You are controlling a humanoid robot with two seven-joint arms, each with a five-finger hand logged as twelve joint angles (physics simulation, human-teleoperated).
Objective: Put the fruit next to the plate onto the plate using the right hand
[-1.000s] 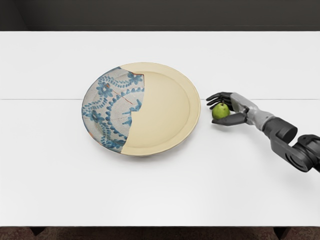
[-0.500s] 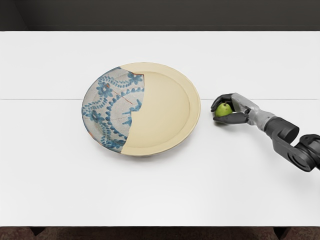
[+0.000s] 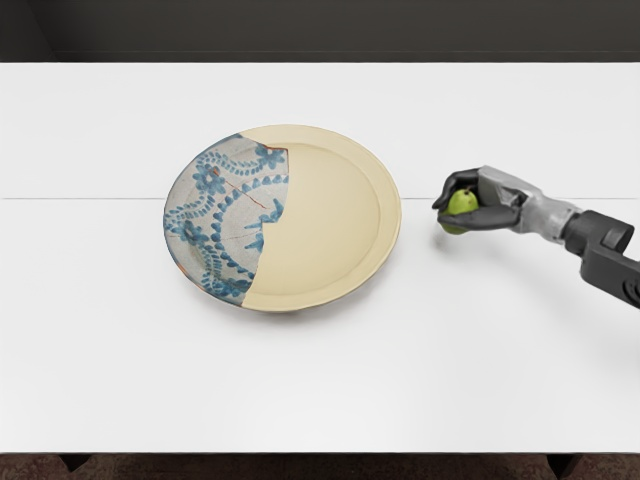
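Right hand (image 3: pixel 478 203) is wrapping the green fruit (image 3: pixel 461 202). Dark fingers (image 3: pixel 452 184) are curling over the top and the thumb is closing underneath, so only a patch of green is showing between them. The arm is entering from the right edge; the left arm is not showing.

The fruit is sitting in the grasp just right of the plate (image 3: pixel 392 215), apart from its rim, above the white table (image 3: pixel 400 380). Whether it is clearing the tabletop, I cannot tell.

Risks, as judgement:
- The fruit is small and round, so a shallow grasp may be leaving it free to roll out during the carry leftward.
- A low carry risks knocking the knuckles or the fruit on the raised rim and shifting the plate.
- Releasing over the sloped edge risks sending the fruit rolling back off.
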